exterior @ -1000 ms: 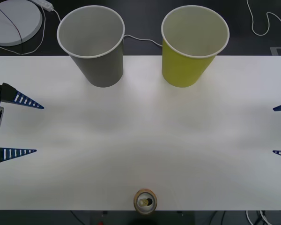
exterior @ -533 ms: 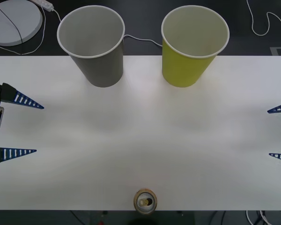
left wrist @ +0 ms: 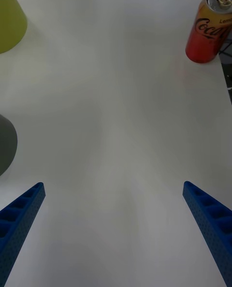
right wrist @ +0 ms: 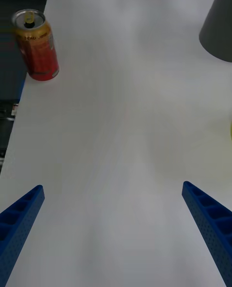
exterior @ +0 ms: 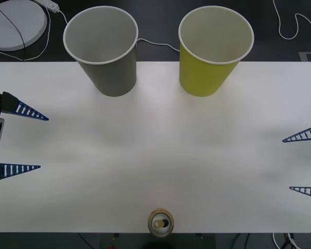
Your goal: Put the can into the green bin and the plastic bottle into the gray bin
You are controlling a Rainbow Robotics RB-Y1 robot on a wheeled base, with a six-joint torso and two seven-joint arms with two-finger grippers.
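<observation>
Orange-gold can [exterior: 160,222] upright at table [exterior: 155,150] near edge; both grippers spread, empty

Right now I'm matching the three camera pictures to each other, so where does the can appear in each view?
Front view: the can stands upright at the table's near edge, about midway across.
Right wrist view: the can stands far from the open right hand, at the table edge.
Left wrist view: the can stands far from the open left hand, at the table edge.
Shared landmark: the gray bin.
</observation>
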